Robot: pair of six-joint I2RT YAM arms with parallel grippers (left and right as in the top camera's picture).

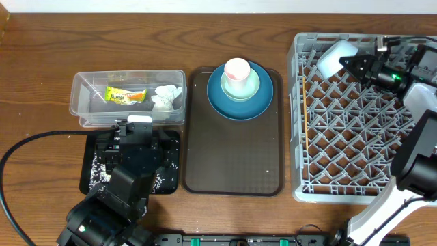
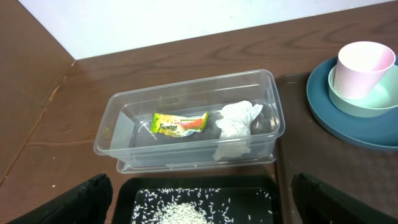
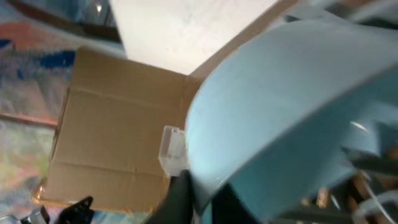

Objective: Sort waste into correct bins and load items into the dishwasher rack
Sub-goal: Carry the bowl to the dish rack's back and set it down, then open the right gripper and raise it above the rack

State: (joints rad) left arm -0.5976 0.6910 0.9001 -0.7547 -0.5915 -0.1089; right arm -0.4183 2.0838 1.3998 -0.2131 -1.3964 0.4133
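Wooden table [image 1: 41, 61], tub [image 2: 109, 134] with wrapper [image 2: 180, 124], tissue [image 2: 238, 121], tray [image 2: 199, 180] of likely rice [image 2: 180, 213]

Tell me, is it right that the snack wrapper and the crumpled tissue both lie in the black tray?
Not quite. The snack wrapper and the crumpled tissue both lie in the clear tub, not in the black tray, which holds the rice grains. The left wrist view shows this plainly.

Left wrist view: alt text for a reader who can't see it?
A clear tub holds a snack wrapper and a crumpled tissue; in front of it a black tray holds rice grains. At right, a pink cup sits in a mint-green bowl on a dark blue plate.
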